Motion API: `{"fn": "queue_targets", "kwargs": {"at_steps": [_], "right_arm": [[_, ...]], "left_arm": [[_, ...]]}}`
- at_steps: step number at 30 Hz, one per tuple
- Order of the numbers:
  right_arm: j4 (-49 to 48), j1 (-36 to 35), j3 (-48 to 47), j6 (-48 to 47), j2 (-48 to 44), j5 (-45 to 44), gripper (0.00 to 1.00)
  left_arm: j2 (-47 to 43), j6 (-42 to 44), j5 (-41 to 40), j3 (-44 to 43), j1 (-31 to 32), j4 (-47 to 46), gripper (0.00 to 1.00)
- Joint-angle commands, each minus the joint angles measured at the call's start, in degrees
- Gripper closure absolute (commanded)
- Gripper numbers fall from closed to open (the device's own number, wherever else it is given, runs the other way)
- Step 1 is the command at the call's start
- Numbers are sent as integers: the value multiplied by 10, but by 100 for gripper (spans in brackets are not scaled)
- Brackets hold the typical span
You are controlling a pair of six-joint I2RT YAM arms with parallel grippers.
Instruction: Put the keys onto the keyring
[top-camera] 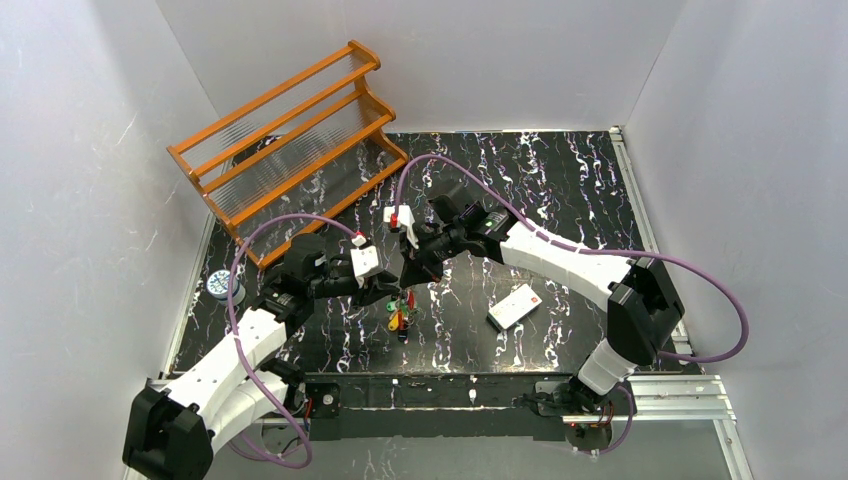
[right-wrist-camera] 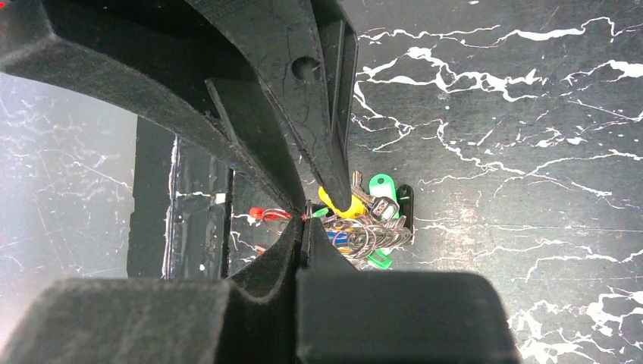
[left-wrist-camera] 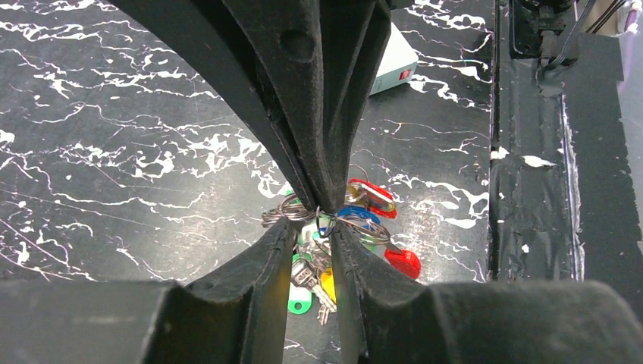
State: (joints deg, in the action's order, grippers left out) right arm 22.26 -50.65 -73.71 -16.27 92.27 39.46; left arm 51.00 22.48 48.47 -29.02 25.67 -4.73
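Threading step: clamped keyring (left-wrist-camera: 288,212) in right gripper (right-wrist-camera: 307,221); straddled keys (left-wrist-camera: 402,262) narrowly with left gripper (left-wrist-camera: 311,231), grip unclear. Needed its coil pried open next.

You're looking into a plain white enclosure, with walls (top-camera: 90,150) rising on the left, back and right. Your table (top-camera: 560,180) has a black top veined with white like marble, evenly lit. An orange wooden rack (top-camera: 290,130) stands at its far left corner, and aluminium rails (top-camera: 660,395) edge the near right side.

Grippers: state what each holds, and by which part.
Right gripper pinches the keyring by its wire loop. Left gripper straddles the keys; whether it grips cannot be told.
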Motion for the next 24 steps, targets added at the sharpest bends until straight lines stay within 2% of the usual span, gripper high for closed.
{"fn": "queue_targets", "kwargs": {"at_steps": [1, 4, 14, 16, 22, 24], "right_arm": [[-11, -3, -34, 5, -5, 23, 99], [-11, -3, -35, 5, -4, 24, 99], [-11, -4, -36, 5, -4, 23, 99], [-11, -4, -36, 5, -4, 23, 99], [-31, -4, -25, -1, -11, 14, 99], [-55, -4, -11, 5, -23, 2, 86]], "left_arm": [[-2, 1, 13, -15, 2, -13, 79], [5, 2, 22, -17, 2, -15, 87], [23, 1, 40, -19, 4, -26, 94], [26, 1, 41, -19, 4, -27, 100], [27, -3, 35, -17, 6, -27, 100], [20, -11, 24, -14, 6, -29, 100]]}}
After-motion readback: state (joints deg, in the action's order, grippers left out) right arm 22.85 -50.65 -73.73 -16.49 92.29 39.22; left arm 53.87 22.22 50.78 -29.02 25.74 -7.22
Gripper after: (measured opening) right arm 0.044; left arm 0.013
